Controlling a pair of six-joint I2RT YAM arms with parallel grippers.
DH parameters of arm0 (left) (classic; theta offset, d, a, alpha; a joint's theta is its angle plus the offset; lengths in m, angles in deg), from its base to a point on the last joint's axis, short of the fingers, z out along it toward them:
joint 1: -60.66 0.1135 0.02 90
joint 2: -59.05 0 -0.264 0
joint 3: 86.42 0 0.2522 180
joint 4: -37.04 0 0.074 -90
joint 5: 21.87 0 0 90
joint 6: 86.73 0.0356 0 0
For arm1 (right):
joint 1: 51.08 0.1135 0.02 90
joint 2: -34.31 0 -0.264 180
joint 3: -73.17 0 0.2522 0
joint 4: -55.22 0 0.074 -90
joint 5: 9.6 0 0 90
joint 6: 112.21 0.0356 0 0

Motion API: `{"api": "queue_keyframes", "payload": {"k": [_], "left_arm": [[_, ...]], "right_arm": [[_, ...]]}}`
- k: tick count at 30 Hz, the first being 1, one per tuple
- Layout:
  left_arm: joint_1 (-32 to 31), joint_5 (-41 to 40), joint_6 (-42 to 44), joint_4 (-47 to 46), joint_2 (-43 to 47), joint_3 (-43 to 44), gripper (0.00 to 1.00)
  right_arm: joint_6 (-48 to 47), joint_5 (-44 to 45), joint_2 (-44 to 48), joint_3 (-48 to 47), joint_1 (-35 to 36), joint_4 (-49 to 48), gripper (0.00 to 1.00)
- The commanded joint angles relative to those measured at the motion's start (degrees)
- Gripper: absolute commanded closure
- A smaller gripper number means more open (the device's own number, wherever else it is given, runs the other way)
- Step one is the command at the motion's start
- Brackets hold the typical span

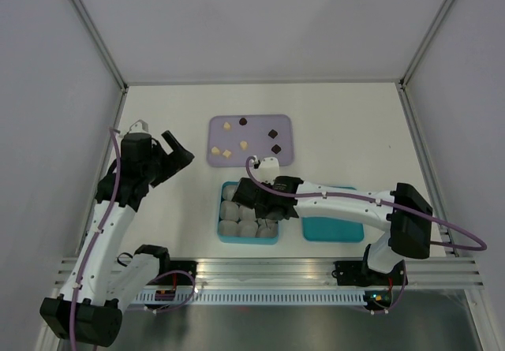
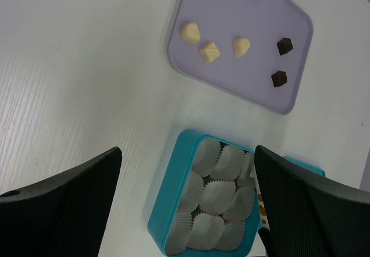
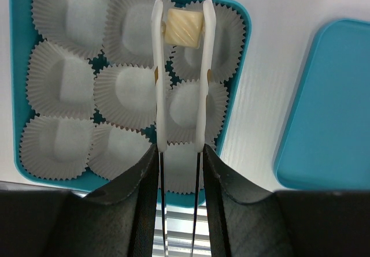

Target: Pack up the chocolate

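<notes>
1. The right gripper (image 3: 183, 8) is clamped on 1 cream-white chocolate (image 3: 184, 27), pinched near the tips of its 2 thin white fingers (image 3: 157, 66).
2. That piece hangs over the teal box (image 3: 14, 66), above the seam between the middle and right fluted paper cups (image 3: 69, 14) in the row farthest from the wrist camera. I cannot tell whether it touches a cup.
3. The cups that show hold nothing.
4. The teal lid (image 3: 329, 107) lies flat on the white table (image 1: 355, 130) just beside the box, on its right.
5. 7 more chocolates sit on the lavender tray (image 2: 248, 66) beyond the box: 4 cream-white, such as the one at (image 2: 210, 52), and 3 dark brown, such as the one at (image 2: 279, 79), all spaced apart.
6. The left gripper (image 2: 188, 153) has its black jaws wide apart and holds nothing. It hovers above the table left of the tray, its camera looking down on the tray and box.
</notes>
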Motion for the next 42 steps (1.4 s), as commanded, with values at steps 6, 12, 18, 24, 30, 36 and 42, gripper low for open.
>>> {"api": "queue_keyframes", "payload": {"k": [6,12,18,24,30,36,42], "left_arm": [[-0.98,0.89,-1.78,-1.81,0.93,-0.3,0.0],[-1.15,0.89,-1.78,-1.9,1.02,-0.48,0.0],[-1.24,1.06,-1.78,-1.9,1.11,-0.83,0.0],[-1.24,1.07,-1.78,-1.9,1.11,-1.0,0.0],[-1.24,0.8,-1.78,-2.08,1.02,-1.0,0.01],[-1.33,0.71,-1.78,-2.16,0.85,-1.09,0.0],[-1.33,0.63,-1.78,-2.17,0.58,-1.18,0.0]], "right_arm": [[4.34,2.71,-1.69,-2.88,0.73,2.2,0.96],[4.16,2.01,-2.92,-2.53,0.73,1.85,0.95],[3.46,2.19,-4.06,-2.79,0.82,1.23,0.95],[3.46,2.54,-4.85,-3.67,0.82,1.76,0.94],[3.72,2.45,-5.47,-3.76,0.82,3.69,0.94],[3.81,2.89,-4.41,-3.32,0.82,3.52,0.94],[3.9,2.71,-4.15,-2.53,0.82,2.81,0.94]]}}
